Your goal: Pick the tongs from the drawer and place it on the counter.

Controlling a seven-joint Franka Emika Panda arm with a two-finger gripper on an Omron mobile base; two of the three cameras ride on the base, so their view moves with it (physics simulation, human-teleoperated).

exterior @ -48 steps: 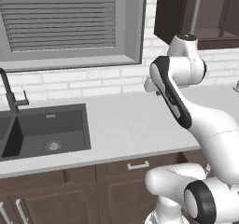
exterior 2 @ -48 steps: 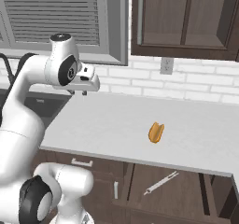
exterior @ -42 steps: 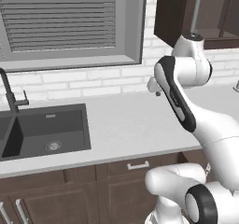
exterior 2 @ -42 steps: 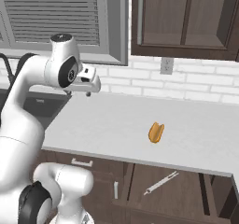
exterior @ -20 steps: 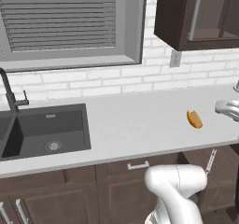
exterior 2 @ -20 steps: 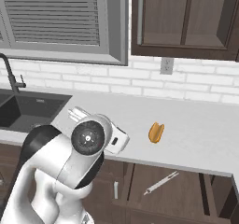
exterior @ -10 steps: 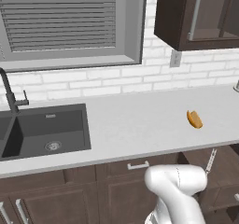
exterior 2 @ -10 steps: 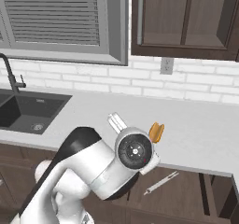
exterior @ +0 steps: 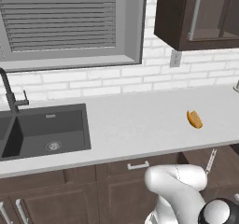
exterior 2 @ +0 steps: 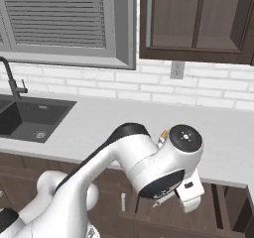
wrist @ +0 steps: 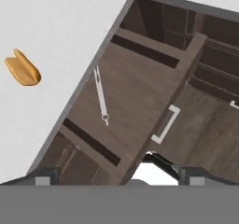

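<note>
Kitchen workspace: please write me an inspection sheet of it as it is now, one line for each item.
Surface: the counter is a light grey-white top below the window; the sink is set in its left part.
Job's things: the drawer is pulled open; the tongs lie flat on its brown floor, untouched.
Clutter: one small orange food item lies on the counter near the front edge, above the drawer.
Claw: it looks down into the drawer; it is open.
Cables: nothing seen.
Surroundings: brick wall, blinds at the window, faucet, dark wall cabinet, wall outlet.
</note>
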